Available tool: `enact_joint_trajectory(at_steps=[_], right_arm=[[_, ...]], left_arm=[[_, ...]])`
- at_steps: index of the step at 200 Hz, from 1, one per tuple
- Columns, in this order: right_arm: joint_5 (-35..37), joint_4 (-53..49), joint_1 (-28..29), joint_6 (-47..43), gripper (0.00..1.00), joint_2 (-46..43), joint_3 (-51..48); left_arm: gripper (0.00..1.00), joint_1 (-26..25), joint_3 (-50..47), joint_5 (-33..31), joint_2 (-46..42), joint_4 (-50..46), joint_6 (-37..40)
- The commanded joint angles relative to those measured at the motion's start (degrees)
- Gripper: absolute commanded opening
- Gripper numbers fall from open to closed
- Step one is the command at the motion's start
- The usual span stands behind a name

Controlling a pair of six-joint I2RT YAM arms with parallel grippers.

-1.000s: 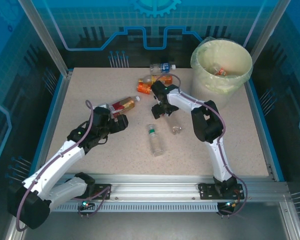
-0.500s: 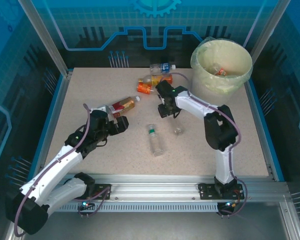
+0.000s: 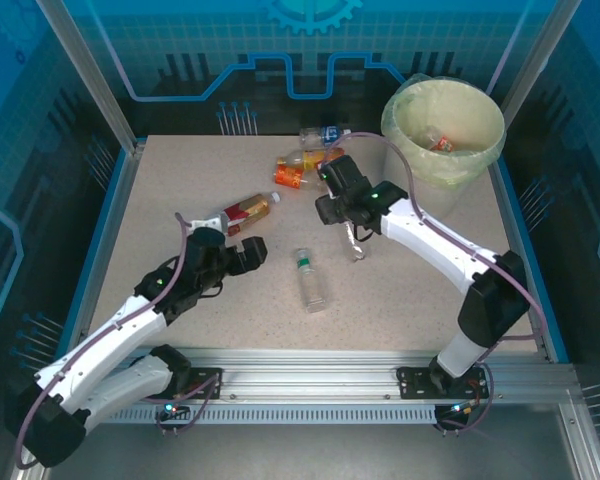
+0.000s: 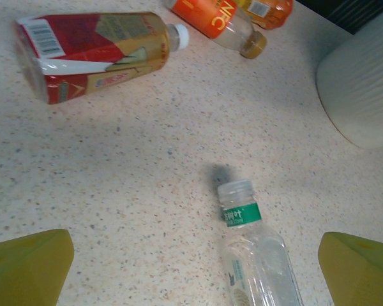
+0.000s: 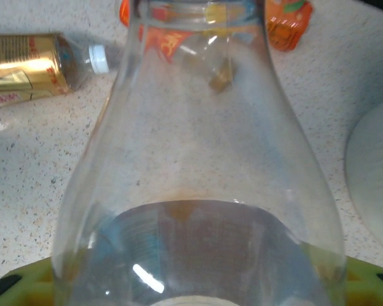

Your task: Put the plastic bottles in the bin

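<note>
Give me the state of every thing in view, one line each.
Left end effector, open, empty.
Right end effector, closed on the clear bottle.
Red-label bottle, lying down, capped.
Green-label bottle, lying down, capped.
Orange bottles, lying down.
Blue-label bottle, lying down.
Bin, upright, bagged.
Binned bottle, resting inside it.
</note>
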Motion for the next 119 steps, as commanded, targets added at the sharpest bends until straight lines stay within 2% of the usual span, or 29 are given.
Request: enact_joint_trajectory(at_steps=[1,54,78,119], right_arm=[[3.60,3.97,0.92,0.54,0.39,-5.27,-0.99],[6.13,9.46,-0.71,1.26,0.36,-14.45,-3.17],[1.94,12.17,-5.26,4.50,0.34,-16.98,-3.82],[-3.40,14.08,-12.89,4.64,0.34,-17.86,0.37]], left_arm=[[0.99,-2.80,-1.43,-3.03,-0.62,4.29,-1.11],[0.99,-7.34,-2.32,-6.77,-0.43,6.22,-6.77],[0.99,-8.64,-3.13,-5.96,0.68,8.48,-9.09],[0.99,-8.67,-2.53,-2.22,2.13,5.92,-9.47]])
